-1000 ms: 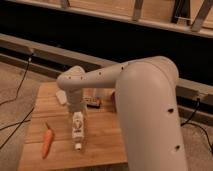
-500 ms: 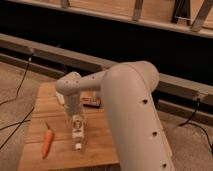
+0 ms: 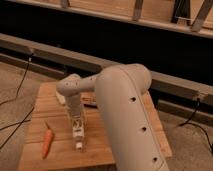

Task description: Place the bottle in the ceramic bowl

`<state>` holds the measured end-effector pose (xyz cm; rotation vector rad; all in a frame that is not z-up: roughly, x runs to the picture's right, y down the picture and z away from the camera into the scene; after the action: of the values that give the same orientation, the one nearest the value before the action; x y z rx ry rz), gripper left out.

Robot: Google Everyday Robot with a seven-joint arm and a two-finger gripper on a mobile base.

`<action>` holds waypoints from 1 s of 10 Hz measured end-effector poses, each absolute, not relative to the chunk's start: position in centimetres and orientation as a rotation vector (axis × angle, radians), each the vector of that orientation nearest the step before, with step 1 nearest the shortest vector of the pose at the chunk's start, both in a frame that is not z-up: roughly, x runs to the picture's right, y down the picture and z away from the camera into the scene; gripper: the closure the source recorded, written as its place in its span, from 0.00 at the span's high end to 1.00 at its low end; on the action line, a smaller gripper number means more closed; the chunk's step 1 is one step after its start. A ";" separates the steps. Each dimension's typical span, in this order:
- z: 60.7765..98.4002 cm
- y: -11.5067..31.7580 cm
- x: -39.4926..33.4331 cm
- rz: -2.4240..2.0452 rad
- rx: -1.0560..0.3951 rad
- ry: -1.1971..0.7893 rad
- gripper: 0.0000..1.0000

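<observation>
The bottle (image 3: 77, 134) is slim and pale, and lies on the wooden table (image 3: 45, 105) with its small cap pointing toward the front edge. My gripper (image 3: 76, 123) hangs from the white arm (image 3: 120, 100) and sits right over the bottle's upper end, at or just above it. The ceramic bowl is hidden, most likely behind the arm's bulky forearm.
An orange carrot (image 3: 47, 141) lies on the table left of the bottle. A small white object (image 3: 60, 98) and a dark flat item (image 3: 90, 100) sit behind the gripper. Cables (image 3: 20, 82) run on the floor at left. A long dark ledge (image 3: 170, 82) runs behind the table.
The arm has lowered over the table and still hides part of its right side. The gripper has come down over the bottle. The bottle and the carrot have not moved.
</observation>
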<state>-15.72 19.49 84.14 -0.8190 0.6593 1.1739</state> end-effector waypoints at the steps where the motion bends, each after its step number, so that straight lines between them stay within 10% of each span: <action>1: 84.0 18.7 -15.9 1.183 -0.827 0.649 0.12; 10: 81.0 10.1 -11.1 1.256 -0.914 0.642 0.00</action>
<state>-11.05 10.11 81.04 -0.9137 0.6423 1.2558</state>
